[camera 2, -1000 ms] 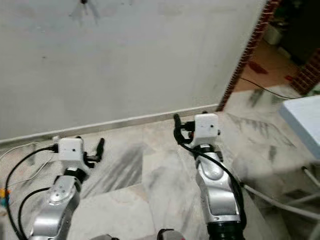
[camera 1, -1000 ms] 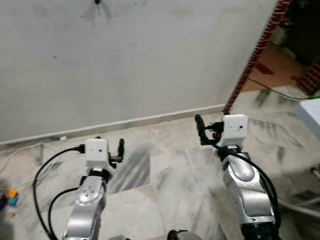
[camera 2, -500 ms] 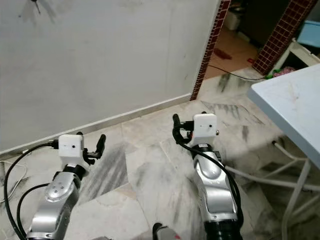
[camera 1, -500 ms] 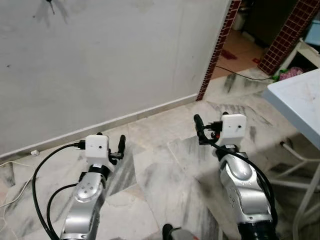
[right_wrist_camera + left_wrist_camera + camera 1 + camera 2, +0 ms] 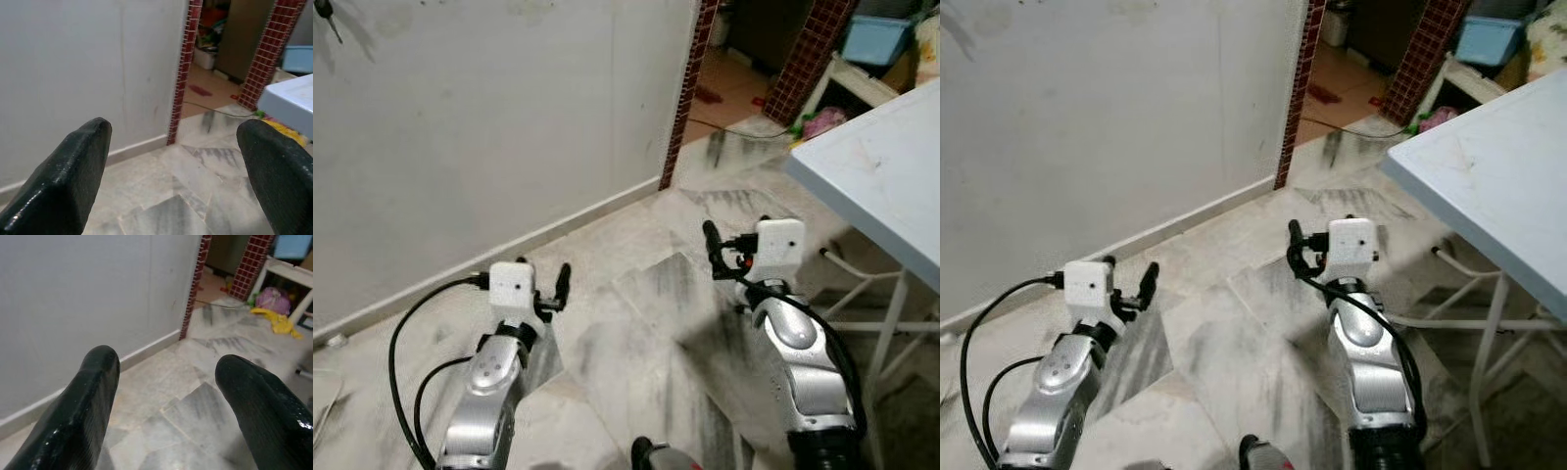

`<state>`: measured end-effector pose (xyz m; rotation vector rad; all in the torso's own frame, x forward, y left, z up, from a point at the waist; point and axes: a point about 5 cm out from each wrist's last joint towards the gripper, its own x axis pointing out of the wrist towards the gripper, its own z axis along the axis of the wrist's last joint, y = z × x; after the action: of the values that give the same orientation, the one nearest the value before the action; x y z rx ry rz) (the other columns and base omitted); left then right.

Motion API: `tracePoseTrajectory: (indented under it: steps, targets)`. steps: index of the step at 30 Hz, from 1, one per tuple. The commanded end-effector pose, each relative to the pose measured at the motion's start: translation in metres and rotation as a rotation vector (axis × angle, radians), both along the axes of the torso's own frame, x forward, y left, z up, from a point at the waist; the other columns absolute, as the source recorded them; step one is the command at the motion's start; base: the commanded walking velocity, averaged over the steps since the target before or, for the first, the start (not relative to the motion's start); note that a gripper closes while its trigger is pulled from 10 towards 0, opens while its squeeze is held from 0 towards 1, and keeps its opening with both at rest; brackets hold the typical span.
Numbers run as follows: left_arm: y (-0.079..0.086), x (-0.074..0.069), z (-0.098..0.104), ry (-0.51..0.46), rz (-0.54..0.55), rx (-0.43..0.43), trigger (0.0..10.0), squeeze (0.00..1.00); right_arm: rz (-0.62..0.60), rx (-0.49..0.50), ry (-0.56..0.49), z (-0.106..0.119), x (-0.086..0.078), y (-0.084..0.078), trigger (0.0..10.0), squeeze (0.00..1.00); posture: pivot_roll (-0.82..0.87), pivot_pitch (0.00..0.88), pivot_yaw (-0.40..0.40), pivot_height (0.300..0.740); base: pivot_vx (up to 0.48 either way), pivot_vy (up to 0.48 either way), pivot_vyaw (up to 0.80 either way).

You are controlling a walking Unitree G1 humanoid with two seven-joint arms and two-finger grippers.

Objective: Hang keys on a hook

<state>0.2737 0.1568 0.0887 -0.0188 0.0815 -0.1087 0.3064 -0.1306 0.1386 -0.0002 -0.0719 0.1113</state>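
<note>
The two head views look down and forward from above both arms onto the marble floor point(image 5: 636, 313), facing the white wall point(image 5: 489, 127) and the brick doorway post point(image 5: 1295, 88). Each wrist view looks out low between its own pincer's fingers toward that same wall, post and floor beyond.

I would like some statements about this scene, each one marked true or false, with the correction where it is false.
1. The left gripper is open and holds nothing. True.
2. The right gripper is shut on a bunch of keys. False: it is open and empty.
3. A white table stands on the robot's right. True.
4. The floor is covered with carpet. False: it is grey marble tiles.
5. A red brick pillar ends the white wall. True.
</note>
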Motion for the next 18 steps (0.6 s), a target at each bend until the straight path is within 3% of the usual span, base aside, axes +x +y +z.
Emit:
tracePoseTrajectory:
  steps: [1, 18]
  targets:
    - [-0.0037, -0.0004, 0.0009, 0.001, -0.018, -0.011, 10.0, 0.0, -0.027, -0.007, 0.009, -0.0021, -0.0001, -0.0074, 10.0, 0.0, -0.04, 0.139, -0.018, 0.74, 0.0, 0.0, -0.77]
    - [-0.0022, 0.0019, 0.0023, 0.01, -0.05, -0.012, 10.0, 0.0, -0.118, -0.009, -0.003, -0.004, -0.0017, -0.0152, 10.0, 0.0, -0.05, 0.152, 0.028, 0.74, 0.0, 0.0, -0.78]
